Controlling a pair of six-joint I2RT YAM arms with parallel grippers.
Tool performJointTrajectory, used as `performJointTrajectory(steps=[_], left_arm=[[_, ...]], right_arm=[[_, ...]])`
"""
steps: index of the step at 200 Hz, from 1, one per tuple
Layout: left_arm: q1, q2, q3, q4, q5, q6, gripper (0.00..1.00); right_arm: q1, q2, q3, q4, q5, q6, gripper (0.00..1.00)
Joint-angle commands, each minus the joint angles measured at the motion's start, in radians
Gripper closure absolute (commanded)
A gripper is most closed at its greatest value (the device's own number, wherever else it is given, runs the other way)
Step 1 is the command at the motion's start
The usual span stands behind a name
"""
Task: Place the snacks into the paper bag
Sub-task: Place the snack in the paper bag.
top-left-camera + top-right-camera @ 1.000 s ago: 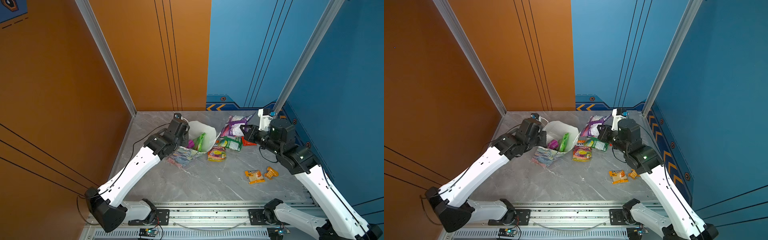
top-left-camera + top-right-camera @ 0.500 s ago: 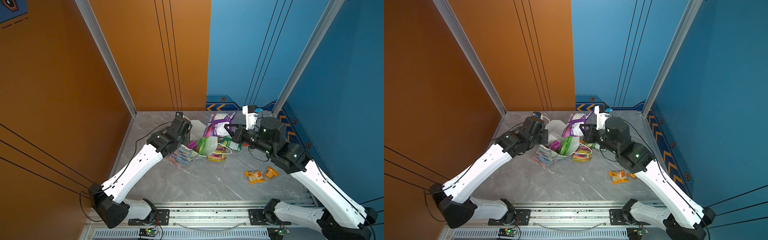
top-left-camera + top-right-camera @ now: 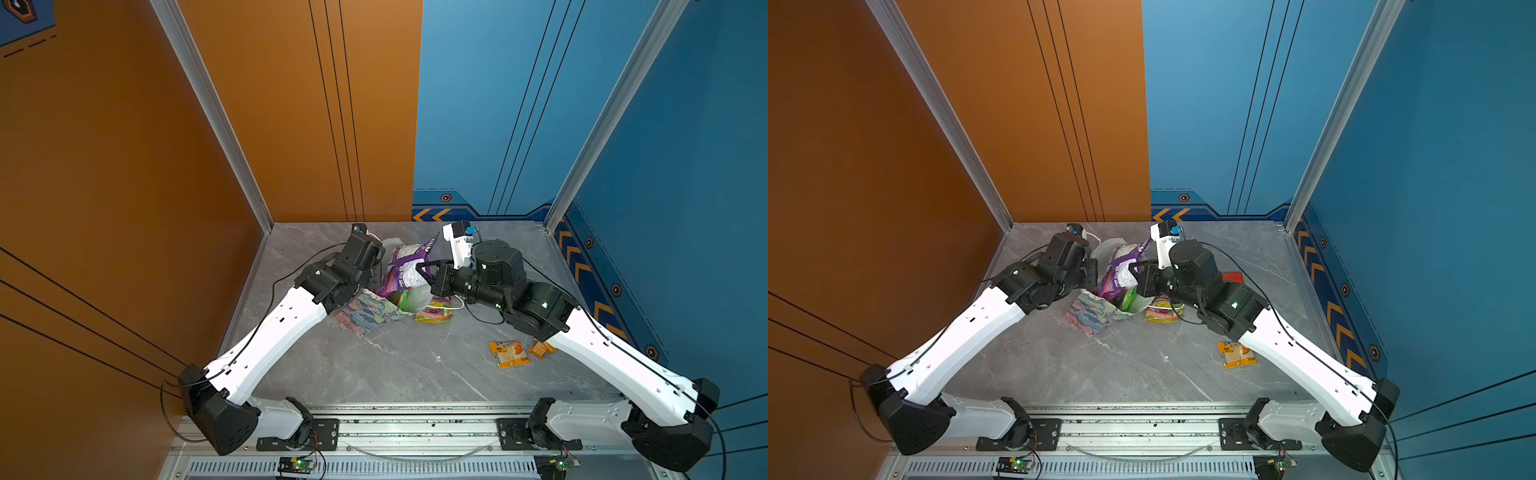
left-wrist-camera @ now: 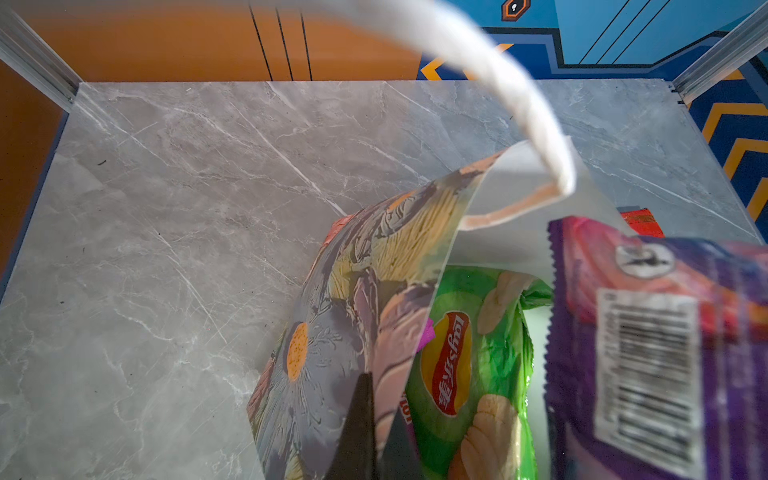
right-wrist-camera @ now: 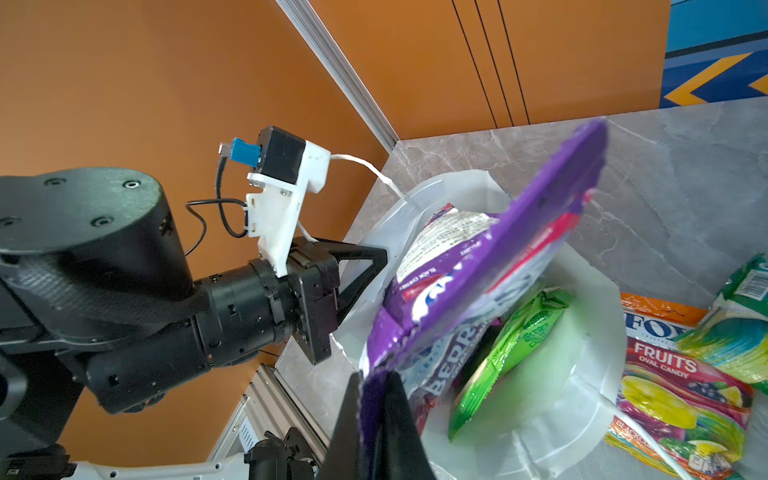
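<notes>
- Purple packet point(image 5: 478, 266) sits half in the paper bag point(image 3: 365, 313) mouth, its edge pinched by the clamped right gripper point(image 5: 374, 376).
- Left gripper point(image 5: 382, 253) is closed on the bag rim.
- Green Lay's packet point(image 4: 469, 353) lies inside the bag.

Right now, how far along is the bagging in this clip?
Done: the green Lay's packet sits inside the paper bag. In hand: the left pincer grips the bag's rim, and the right pincer holds a purple packet at its mouth, not yet released. Left on the table: the Fruits candy packet, green-white packet, red packet, large orange packet and small orange packet.
</notes>
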Motion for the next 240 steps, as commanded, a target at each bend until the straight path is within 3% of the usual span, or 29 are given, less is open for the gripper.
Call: performJointTrajectory(steps=[1,240], left_arm=[[0.006,-0.022,0.034,0.01,0.037,-0.013,1.0],[0.033,-0.072,-0.023,0.048,0.091,-0.081,1.0]], right_arm=[[0.006,0.005,-0.003,0.084,0.008,0.007,1.0],[0.072,0.22,-0.109,0.391,-0.028,0.084,1.0]])
